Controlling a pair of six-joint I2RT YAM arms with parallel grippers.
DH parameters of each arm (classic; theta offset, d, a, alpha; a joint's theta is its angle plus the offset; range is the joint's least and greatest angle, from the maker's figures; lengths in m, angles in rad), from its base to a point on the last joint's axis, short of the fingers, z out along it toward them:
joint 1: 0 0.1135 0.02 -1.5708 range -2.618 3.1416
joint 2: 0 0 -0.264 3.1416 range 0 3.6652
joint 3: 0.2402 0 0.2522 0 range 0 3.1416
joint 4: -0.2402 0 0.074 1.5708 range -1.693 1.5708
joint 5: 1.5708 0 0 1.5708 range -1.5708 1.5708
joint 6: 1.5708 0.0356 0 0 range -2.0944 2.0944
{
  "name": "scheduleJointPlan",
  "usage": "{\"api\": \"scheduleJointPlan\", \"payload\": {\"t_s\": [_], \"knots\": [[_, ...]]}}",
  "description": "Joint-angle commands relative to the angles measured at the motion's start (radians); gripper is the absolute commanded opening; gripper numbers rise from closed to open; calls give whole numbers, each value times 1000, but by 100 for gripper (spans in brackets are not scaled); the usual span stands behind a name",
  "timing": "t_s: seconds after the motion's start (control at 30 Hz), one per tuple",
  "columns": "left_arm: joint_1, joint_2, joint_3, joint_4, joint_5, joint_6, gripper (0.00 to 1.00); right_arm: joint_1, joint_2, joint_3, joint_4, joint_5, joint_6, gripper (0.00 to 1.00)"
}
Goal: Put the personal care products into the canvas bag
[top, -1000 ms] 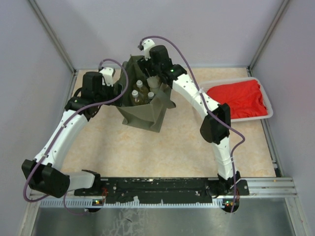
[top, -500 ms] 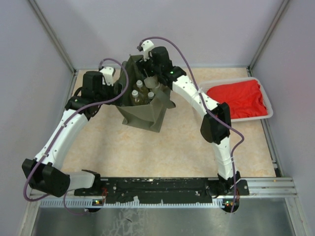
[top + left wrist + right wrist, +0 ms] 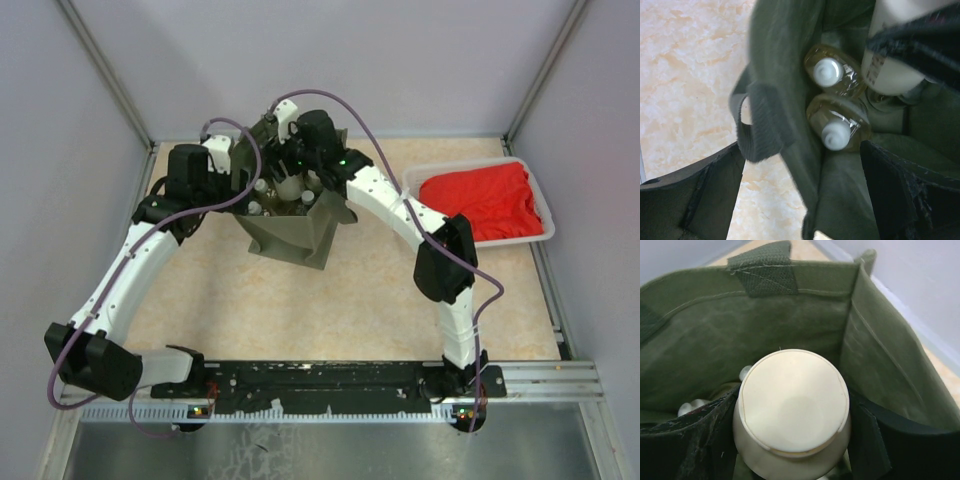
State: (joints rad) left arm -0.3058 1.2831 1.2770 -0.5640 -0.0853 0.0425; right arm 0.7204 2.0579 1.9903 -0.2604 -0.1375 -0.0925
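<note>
Left gripper (image 3: 800,170): jaws spread, straddling the left wall of the canvas bag (image 3: 290,238). Bag: upright on tabletop (image 3: 300,310), amber bottles (image 3: 837,125) inside. Right gripper (image 3: 790,440): jaws pinching cream-capped bottle (image 3: 792,390) within the bag mouth. Step: depositing. Next, likely: lower, release, lift clear.

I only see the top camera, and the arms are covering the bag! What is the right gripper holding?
Observer: The right wrist view shows the right gripper shut on a cream bottle, down between the canvas bag walls.
Operator: Are there other bottles in there?
Observer: Yes, the left wrist view shows two amber bottles with white caps, side by side against the bag's wall.
Operator: And the other arm?
Observer: The left gripper is open, one finger outside the bag's wall, one inside.
</note>
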Motion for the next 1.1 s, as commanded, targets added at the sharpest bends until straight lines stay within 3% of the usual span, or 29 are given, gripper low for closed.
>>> {"api": "scheduleJointPlan", "payload": {"t_s": [0.0,0.3,0.63,1.07], "knots": [[4,-4,12,15,13,4,100,38,-107,20,178,-114,81,0],[4,-5,11,18,16,5,100,46,-98,-45,338,-148,167,0],[4,-6,2,22,18,2,100,45,-75,-214,501,-90,149,0],[4,-7,8,18,10,4,100,45,-67,-318,409,17,33,0]]}}
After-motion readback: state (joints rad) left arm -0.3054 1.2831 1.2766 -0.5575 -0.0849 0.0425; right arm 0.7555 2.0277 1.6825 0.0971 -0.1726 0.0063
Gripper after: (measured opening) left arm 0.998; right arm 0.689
